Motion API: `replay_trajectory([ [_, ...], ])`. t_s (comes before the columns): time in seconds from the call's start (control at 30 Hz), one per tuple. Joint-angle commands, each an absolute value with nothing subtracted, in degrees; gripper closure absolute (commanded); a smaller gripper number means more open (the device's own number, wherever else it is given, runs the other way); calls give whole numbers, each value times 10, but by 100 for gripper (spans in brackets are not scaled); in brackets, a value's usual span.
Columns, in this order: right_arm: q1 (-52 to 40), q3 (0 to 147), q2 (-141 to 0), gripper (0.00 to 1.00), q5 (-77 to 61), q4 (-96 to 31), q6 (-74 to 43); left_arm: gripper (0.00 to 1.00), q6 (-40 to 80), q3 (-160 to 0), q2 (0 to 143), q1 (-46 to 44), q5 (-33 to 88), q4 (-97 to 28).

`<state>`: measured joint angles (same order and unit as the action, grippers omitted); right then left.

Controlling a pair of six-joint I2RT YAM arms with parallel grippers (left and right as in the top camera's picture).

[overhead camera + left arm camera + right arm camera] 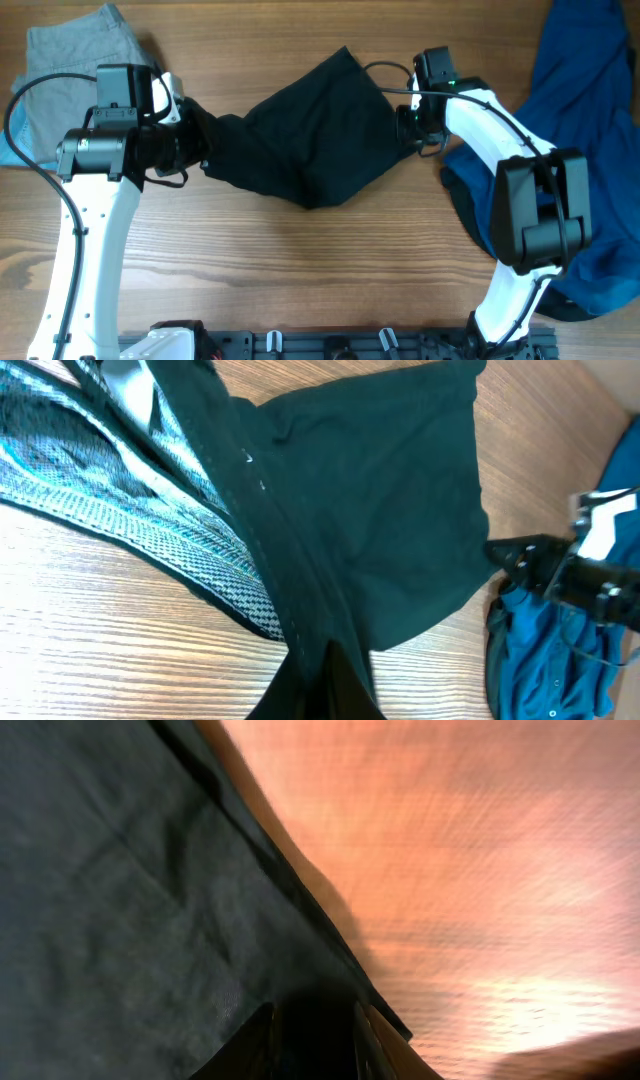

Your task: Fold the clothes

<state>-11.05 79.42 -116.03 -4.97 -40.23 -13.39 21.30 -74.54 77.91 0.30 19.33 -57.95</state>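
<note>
The black shorts-like garment [310, 140] is spread across the table's middle, pulled between both grippers. My left gripper [198, 145] is shut on its left end. In the left wrist view the black cloth [380, 520] drapes over the fingers [325, 690], and its whitish patterned inner lining [120, 490] shows at the left. My right gripper [408, 120] is at the garment's right edge. In the right wrist view its fingers [315, 1040] close on the hem of the black cloth [120, 890]. The pale button is visible.
Grey folded trousers [75, 50] lie at the back left, behind the left arm. A big rumpled deep-blue garment [590, 150] covers the right side, also seen in the left wrist view [550, 650]. Bare wooden table [300, 270] lies in front.
</note>
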Motion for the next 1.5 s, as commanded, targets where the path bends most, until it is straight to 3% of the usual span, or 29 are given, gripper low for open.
replay_trajectory([
  [0.0, -120, 764, -1174, 71, -132, -405, -141, 96, 215, -761, 779, 6, 213, -556],
  [0.17, -150, 741, -1187, 71, -152, -404, -159, 96, 222, -761, 779, -1, 295, -518],
  [0.4, -220, 725, -1185, 73, -138, -423, -182, 96, 249, -761, 782, -76, 307, -459],
  [0.67, -220, 725, -1185, 74, -141, -477, -181, 96, 290, -761, 834, -171, 280, -402],
  [1.37, -221, 725, -1185, 73, -151, -487, -181, 96, 290, -761, 958, -230, 276, -349],
  [1.43, -221, 725, -1185, 73, -151, -487, -181, 91, 290, -761, 958, -230, 276, -349],
  [1.47, -221, 725, -1185, 67, -151, -487, -181, 85, 290, -761, 958, -230, 276, -349],
])
